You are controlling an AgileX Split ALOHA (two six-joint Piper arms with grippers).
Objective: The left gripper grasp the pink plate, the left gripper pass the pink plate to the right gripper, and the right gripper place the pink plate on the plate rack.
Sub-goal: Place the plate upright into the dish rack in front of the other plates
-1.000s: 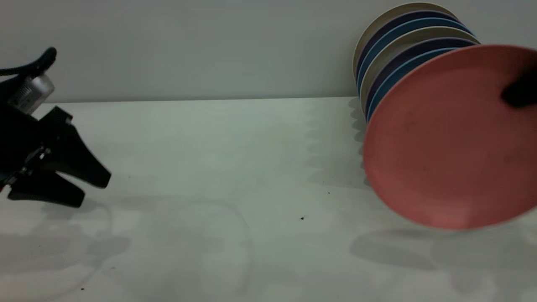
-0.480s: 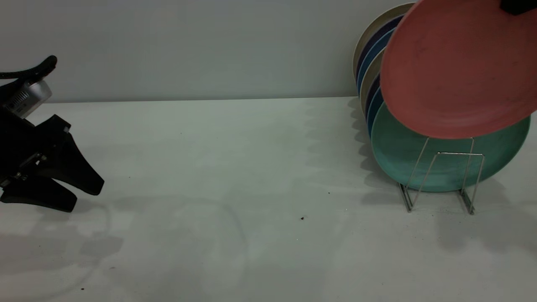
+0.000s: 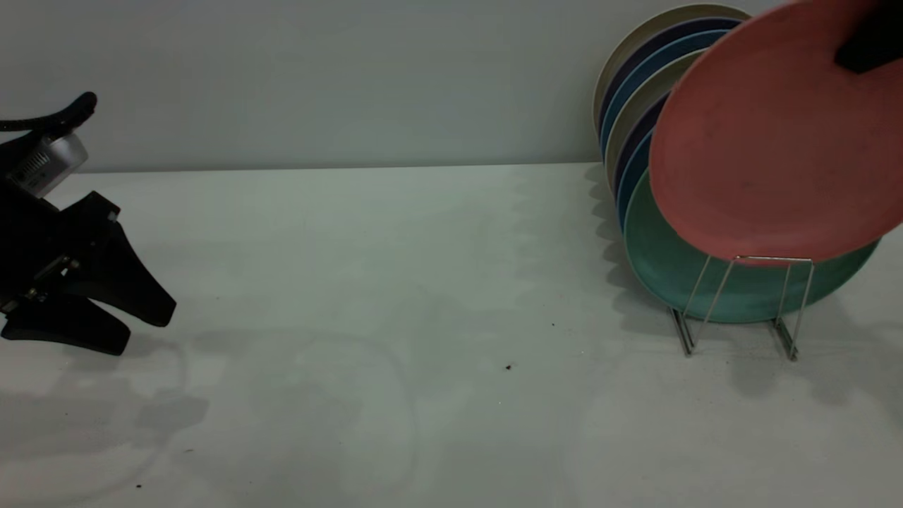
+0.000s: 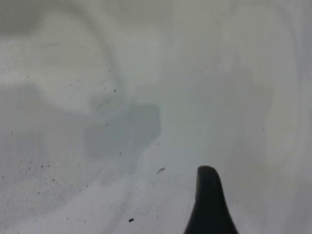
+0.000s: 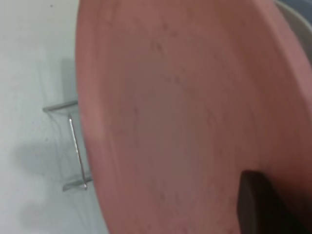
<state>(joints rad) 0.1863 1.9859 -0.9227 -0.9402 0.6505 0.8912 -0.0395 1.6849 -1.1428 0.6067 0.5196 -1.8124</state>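
Table (image 3: 395,282), racked plates (image 3: 635,106) behind pink plate (image 3: 762,155)

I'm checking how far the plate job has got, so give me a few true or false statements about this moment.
1. The right end effector holds the pink plate by its upper edge. True.
2. The pink plate lies flat on the table. False: it hangs in the air above the rack.
3. A green plate stands in the rack. True.
4. The left end effector grips a plate. False: it is open, empty, at the far left.
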